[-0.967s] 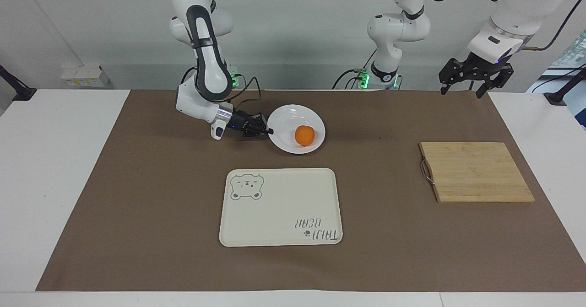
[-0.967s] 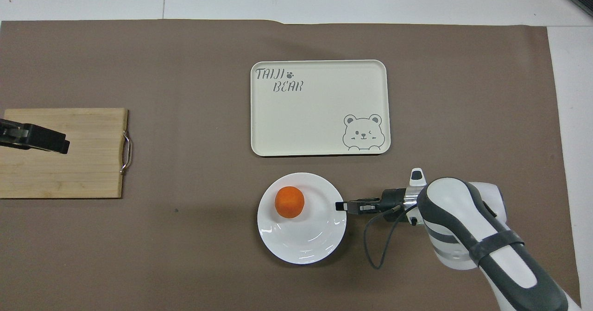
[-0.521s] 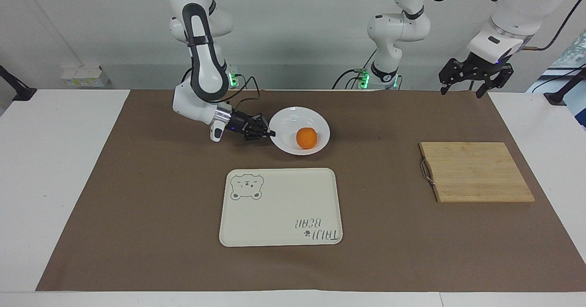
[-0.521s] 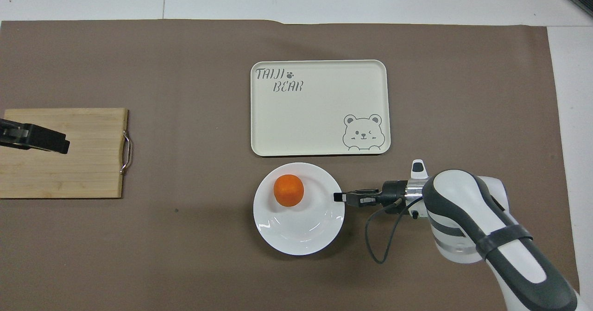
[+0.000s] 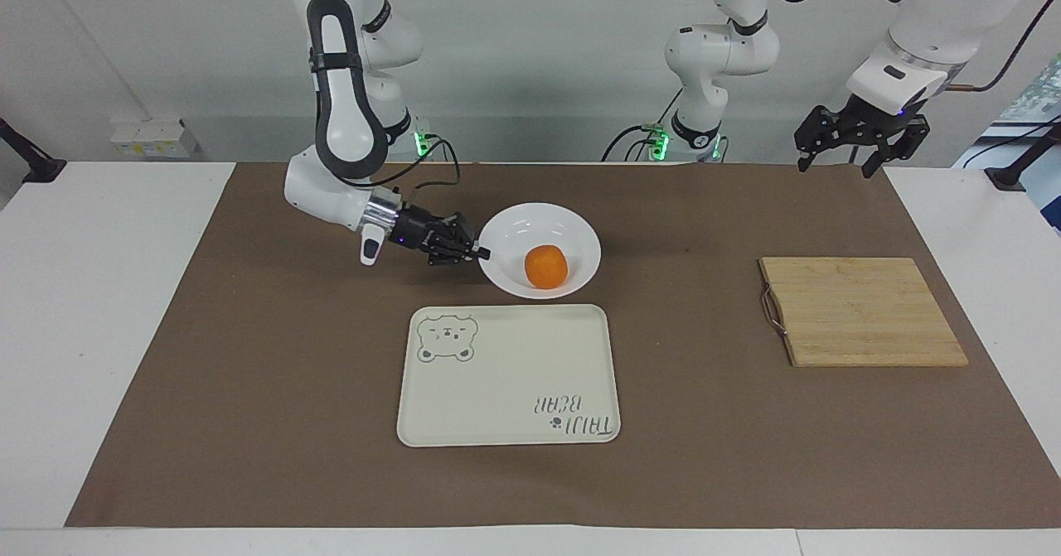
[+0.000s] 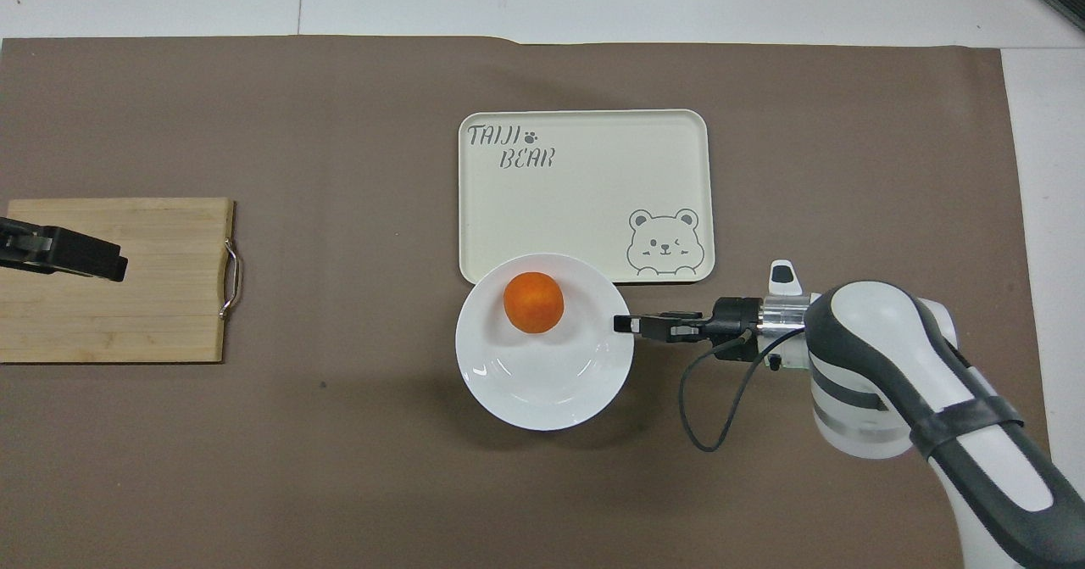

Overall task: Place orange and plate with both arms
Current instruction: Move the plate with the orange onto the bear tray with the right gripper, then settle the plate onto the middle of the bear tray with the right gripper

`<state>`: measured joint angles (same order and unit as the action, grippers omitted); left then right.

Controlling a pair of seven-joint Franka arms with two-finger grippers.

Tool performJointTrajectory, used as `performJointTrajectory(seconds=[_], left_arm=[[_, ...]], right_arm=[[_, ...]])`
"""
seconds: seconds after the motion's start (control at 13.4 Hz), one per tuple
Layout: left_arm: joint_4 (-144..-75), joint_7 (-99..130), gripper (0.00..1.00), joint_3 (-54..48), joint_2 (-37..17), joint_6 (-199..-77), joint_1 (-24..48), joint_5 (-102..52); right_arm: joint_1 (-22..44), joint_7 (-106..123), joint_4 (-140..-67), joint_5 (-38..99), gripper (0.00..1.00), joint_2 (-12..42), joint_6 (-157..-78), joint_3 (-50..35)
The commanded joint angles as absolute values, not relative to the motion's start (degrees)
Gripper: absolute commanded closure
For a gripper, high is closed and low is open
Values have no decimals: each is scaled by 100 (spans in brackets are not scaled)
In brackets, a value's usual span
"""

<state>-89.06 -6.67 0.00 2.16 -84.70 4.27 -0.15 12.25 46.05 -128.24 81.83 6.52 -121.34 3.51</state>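
At centre frame, the right end effector pinches the rim of the glossy round white plate, raised above the tabletop. The smooth orange sits inside. The left end effector waits, fingers spread, upper right, above the bamboo cutting board.

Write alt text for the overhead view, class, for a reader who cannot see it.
The right gripper grips the rim of a white plate carrying an orange, the plate's edge overlapping the cream bear-print tray. The left gripper waits over a wooden cutting board toward the left arm's end of the brown mat.
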Motion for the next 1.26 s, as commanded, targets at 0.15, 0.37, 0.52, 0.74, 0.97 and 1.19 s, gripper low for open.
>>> performJointTrajectory(seconds=[0.15, 0.37, 0.52, 0.74, 0.97, 1.19], left_arm=[[-9114, -668, 0, 26, 378, -8613, 466, -53], [-9123, -659, 0, 26, 378, -8605, 466, -53], [-9123, -633, 0, 26, 378, -8613, 466, -53], [-9123, -633, 0, 26, 378, -8604, 466, -53], [-9123, -633, 0, 26, 378, -8604, 466, -53], [-9123, -633, 0, 26, 378, -8604, 466, -53]], right_arm=[[923, 3439, -11324, 7841, 100, 1519, -12050, 334], [888, 3007, -10375, 7831, 100, 2256, -12085, 334], [896, 2604, -9899, 7831, 100, 2600, -12233, 343], [861, 2819, -9502, 7875, 100, 3049, -12453, 325], [844, 3284, -9545, 7927, 100, 3120, -12480, 308], [862, 3664, -9720, 7841, 100, 3182, -12454, 316]])
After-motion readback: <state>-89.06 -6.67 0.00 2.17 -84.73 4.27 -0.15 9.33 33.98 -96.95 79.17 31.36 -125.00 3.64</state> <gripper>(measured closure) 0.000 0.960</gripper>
